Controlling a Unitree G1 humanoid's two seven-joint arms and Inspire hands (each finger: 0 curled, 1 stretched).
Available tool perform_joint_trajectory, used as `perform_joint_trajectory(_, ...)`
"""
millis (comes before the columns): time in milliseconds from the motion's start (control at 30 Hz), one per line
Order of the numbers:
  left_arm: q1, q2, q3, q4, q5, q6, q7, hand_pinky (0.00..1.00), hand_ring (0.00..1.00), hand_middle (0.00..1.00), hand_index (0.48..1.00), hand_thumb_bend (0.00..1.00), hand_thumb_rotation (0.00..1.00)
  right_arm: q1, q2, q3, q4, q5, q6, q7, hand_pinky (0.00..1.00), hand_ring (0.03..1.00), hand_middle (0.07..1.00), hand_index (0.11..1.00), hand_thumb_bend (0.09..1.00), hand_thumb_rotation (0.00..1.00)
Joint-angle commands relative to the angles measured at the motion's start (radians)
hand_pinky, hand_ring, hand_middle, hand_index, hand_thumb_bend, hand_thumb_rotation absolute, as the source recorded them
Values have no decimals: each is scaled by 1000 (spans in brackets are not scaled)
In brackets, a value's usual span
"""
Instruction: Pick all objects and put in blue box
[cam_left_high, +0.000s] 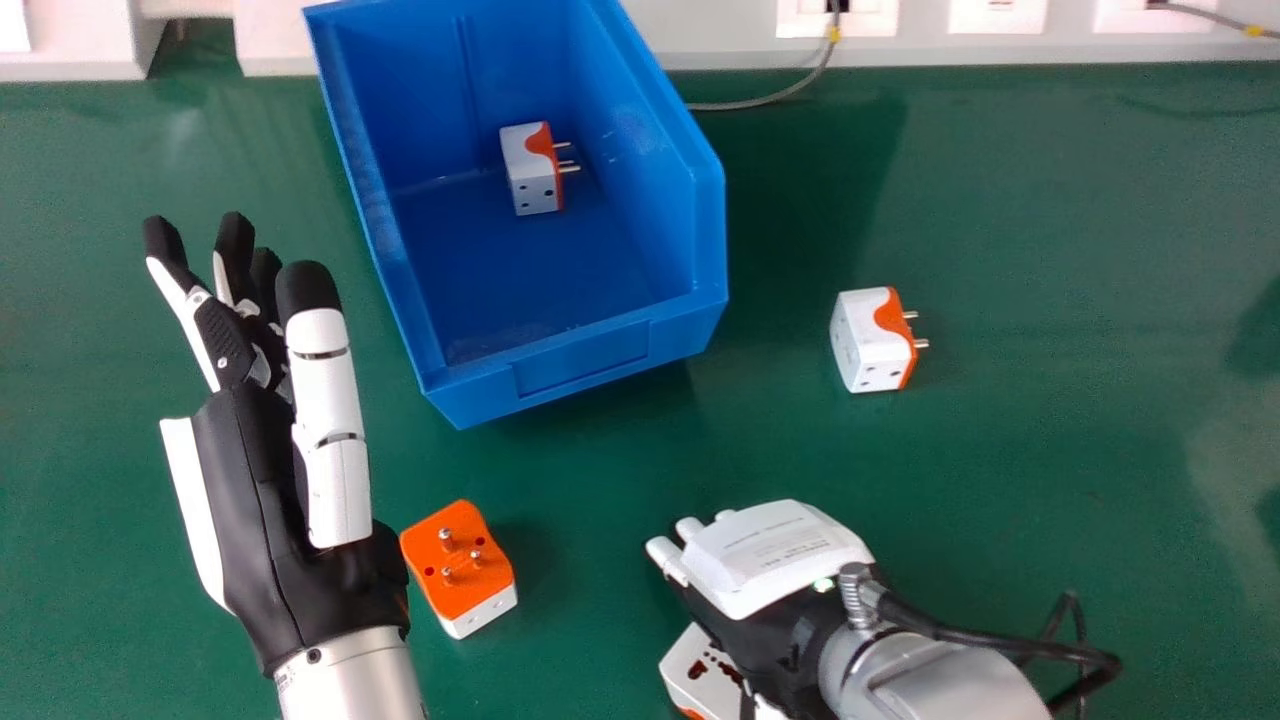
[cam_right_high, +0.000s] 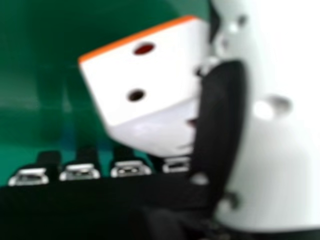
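Adapters (cam_left_high: 533, 175) lay inside and outside our blue box (cam_left_high: 585, 365). Our left robot hand (cam_left_high: 255, 500) was wide; we couldn't tell our right robot hand's grip.

1. So the counter (cam_left_high: 1050, 450) is plain green, kinda shiny, with soft dark shadows at the right edge of the head view.
2. White panelling (cam_left_high: 720, 50) runs along the back, with pale rectangular plates (cam_left_high: 997, 15) on it.
3. One grey cable (cam_left_high: 780, 97) droops onto the green, yellow tag (cam_left_high: 834, 34) included; another cable (cam_left_high: 1210, 17) hangs farther right.
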Motion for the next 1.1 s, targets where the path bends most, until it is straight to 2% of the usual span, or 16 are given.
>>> perform_joint_trajectory(0, 3, -99, -20, -25, 4, -10, 3, 951, 987, 984, 974, 549, 787, -2, 11, -3, 83, 18, 24, -14, 1000, 1000, 1000, 978, 921, 294)
perform_joint_trajectory(67, 4, -99, -19, -24, 9, -12, 5, 949, 986, 983, 973, 550, 787, 12, 24, 4, 131, 13, 48, -94, 993, 1000, 1000, 972, 930, 297)
perform_joint_trajectory(100, 6, -99, -19, -25, 10, -11, 7, 947, 984, 981, 972, 550, 787, 20, 25, 12, 147, -1, 60, -134, 830, 940, 965, 901, 858, 217)
perform_joint_trajectory(133, 6, -100, -20, -26, 9, -11, 7, 943, 983, 980, 969, 550, 787, 25, 22, 21, 156, -11, 65, -168, 569, 743, 833, 764, 739, 88)
perform_joint_trajectory(167, 7, -100, -20, -25, 8, -11, 7, 942, 982, 980, 969, 551, 786, 26, 21, 26, 167, -10, 70, -200, 453, 631, 756, 705, 697, 45)
perform_joint_trajectory(233, 7, -97, -20, -24, 9, -13, 5, 943, 984, 982, 970, 550, 788, 24, 29, 27, 185, -3, 87, -235, 349, 495, 638, 674, 589, 14)
perform_joint_trajectory(333, 7, -95, -19, -24, 6, -13, 3, 944, 987, 986, 974, 542, 797, 27, 43, 26, 197, 5, 118, -292, 312, 418, 556, 658, 537, 2)
perform_joint_trajectory(400, 8, -95, -19, -24, 4, -14, 1, 944, 987, 987, 974, 541, 797, 33, 49, 23, 195, 16, 129, -341, 309, 414, 551, 656, 534, 2)
perform_joint_trajectory(500, 8, -97, -17, -23, 7, -14, 4, 944, 987, 987, 974, 541, 798, 58, 61, 11, 179, 61, 134, -444, 302, 410, 545, 654, 532, 1)
perform_joint_trajectory(633, 13, -98, -21, -30, 8, -7, 6, 942, 983, 984, 971, 547, 790, 75, 61, 6, 151, 106, 131, -510, 266, 371, 483, 580, 512, 0)
perform_joint_trajectory(733, 16, -96, -21, -31, 11, -8, 6, 942, 983, 984, 971, 546, 790, 90, 49, -4, 117, 159, 105, -580, 264, 369, 474, 565, 509, 0)
perform_joint_trajectory(867, 16, -98, -21, -30, 8, -11, 6, 942, 983, 987, 973, 544, 790, 102, 29, -22, 58, 226, 67, -648, 281, 380, 481, 548, 510, 0)
perform_joint_trajectory(1033, 16, -97, -18, -29, 6, -13, 6, 942, 982, 984, 973, 544, 785, 108, 25, -56, -69, 281, 49, -655, 303, 380, 481, 554, 507, 0)
perform_joint_trajectory(1067, 16, -97, -18, -27, 8, -16, 7, 943, 984, 985, 974, 544, 786, 113, 31, -66, -96, 297, 50, -658, 273, 384, 465, 538, 509, 0)
